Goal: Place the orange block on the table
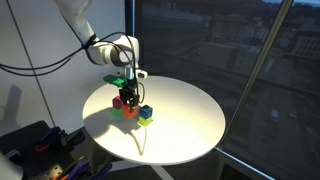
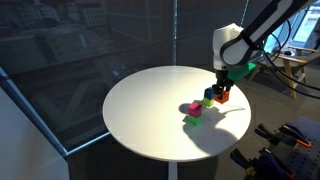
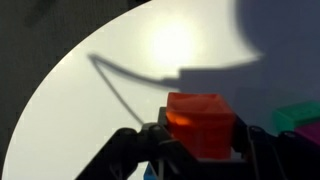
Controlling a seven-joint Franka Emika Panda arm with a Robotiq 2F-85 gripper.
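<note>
The orange block [image 3: 200, 122] is a small orange-red cube held between the two dark fingers of my gripper [image 3: 200, 140], which is shut on it. In both exterior views the gripper [image 1: 127, 88] [image 2: 222, 86] hangs low over the round white table [image 1: 185, 125] [image 2: 150, 110], with the orange block [image 2: 221, 97] at its tip, close to the other cubes. The block does not touch the tabletop.
A magenta cube [image 2: 193, 107] on a green cube [image 2: 190, 120] and a blue cube [image 2: 209, 98] on a yellow cube stand on the table beside the gripper. A blue cube [image 1: 146, 112] also shows in an exterior view. Dark windows stand behind the table, and equipment sits near its edge [image 2: 290, 140].
</note>
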